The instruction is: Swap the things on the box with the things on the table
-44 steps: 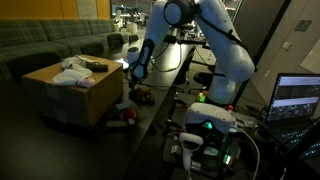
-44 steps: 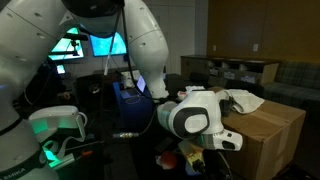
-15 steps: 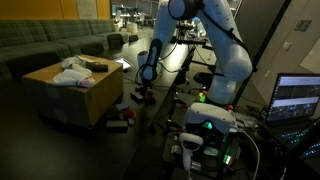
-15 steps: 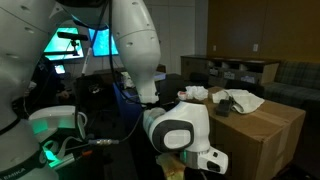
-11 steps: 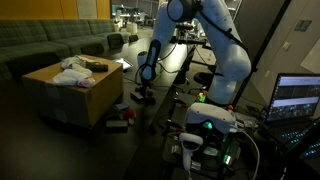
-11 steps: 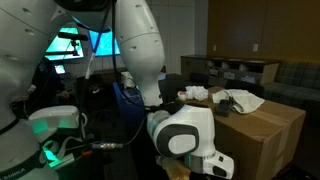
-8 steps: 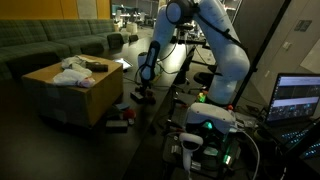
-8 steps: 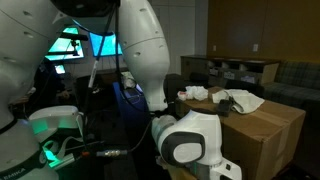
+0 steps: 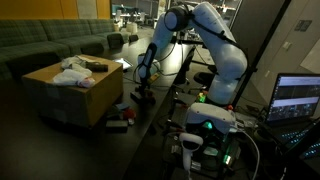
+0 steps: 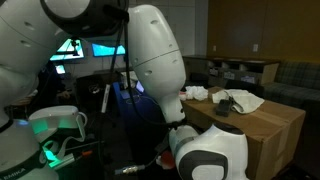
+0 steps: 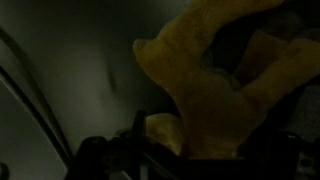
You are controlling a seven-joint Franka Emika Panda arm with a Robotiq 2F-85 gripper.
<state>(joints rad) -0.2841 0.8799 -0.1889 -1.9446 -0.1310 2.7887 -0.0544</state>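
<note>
At the far left of an exterior view a green sofa (image 9: 45, 45) runs along the back of the dim room. In front of it stands the box (image 9: 65, 100), its flat top carrying a crumpled white cloth (image 9: 72, 73) and a dark flat item (image 9: 97, 66) at the far edge. Just beside the box's near corner a few small things (image 9: 120, 122), reddish and pale, lie on the dark surface; they are too small to name. Next comes the table (image 9: 160, 130), glossy and black, running toward the camera. The gripper (image 9: 142, 92) hangs low over it, near the box but apart from it, with the white arm (image 9: 215, 40) arching up and over to the right. Its jaws stand spread wide. The wrist view is filled by a yellow soft thing (image 11: 205, 90) very close to the camera; whether the jaws touch it cannot be told. At the far right a laptop (image 9: 300, 98) glows. In the exterior view from the opposite side the arm (image 10: 160, 60) blocks the middle, and the box (image 10: 265, 130) with the cloth (image 10: 240, 100) sits at the right.
</note>
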